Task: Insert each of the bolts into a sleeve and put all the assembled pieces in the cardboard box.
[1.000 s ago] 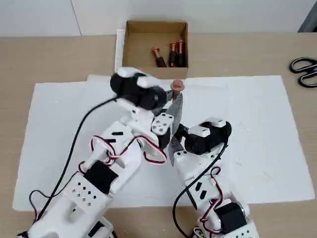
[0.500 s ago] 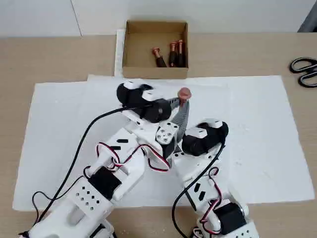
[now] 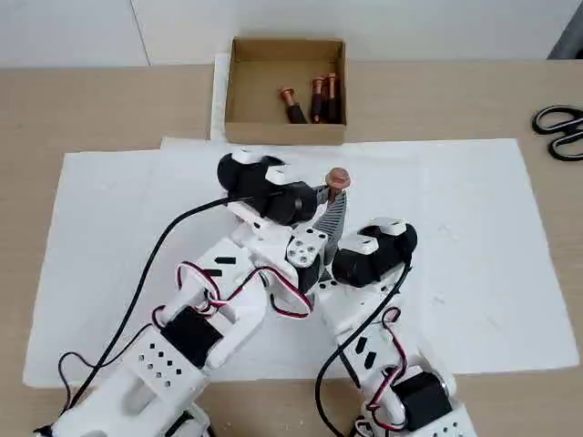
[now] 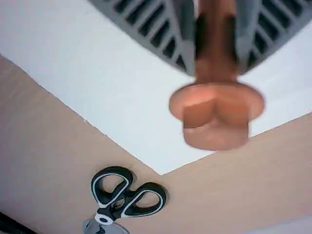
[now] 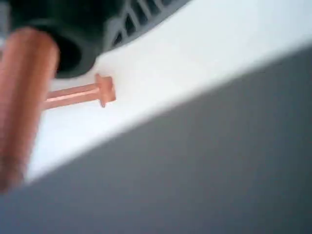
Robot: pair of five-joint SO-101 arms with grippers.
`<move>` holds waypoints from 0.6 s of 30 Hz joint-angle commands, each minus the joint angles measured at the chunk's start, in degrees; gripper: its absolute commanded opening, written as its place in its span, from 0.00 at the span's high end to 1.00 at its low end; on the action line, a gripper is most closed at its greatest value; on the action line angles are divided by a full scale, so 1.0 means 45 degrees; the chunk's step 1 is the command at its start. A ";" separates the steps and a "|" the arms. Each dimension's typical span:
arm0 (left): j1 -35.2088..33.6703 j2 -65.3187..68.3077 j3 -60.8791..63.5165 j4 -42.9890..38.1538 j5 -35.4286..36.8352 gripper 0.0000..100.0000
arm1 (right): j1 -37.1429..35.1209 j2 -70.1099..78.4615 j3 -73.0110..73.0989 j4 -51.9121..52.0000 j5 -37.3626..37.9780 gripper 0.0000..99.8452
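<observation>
So three finished pieces lie in the box, the left pincer clamps a bolt, and a spare bolt waits on the paper.

Left pincer tight beside right arm

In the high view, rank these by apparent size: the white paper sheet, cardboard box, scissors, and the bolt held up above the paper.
1. paper sheet
2. cardboard box
3. scissors, partly cut off at the edge
4. bolt, smallest even though it is lifted nearer the camera
</observation>
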 commanded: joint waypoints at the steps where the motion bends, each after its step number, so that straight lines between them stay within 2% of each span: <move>1: 0.0039 -0.0371 -0.0303 0.0020 0.0078 0.99 | 0.0049 -0.0166 -0.0059 -0.0283 -0.0098 1.00; 18: -0.0195 -0.0352 -0.0010 0.0000 0.0078 0.99 | 0.0381 -0.0166 -0.0137 -0.0283 -0.0098 1.00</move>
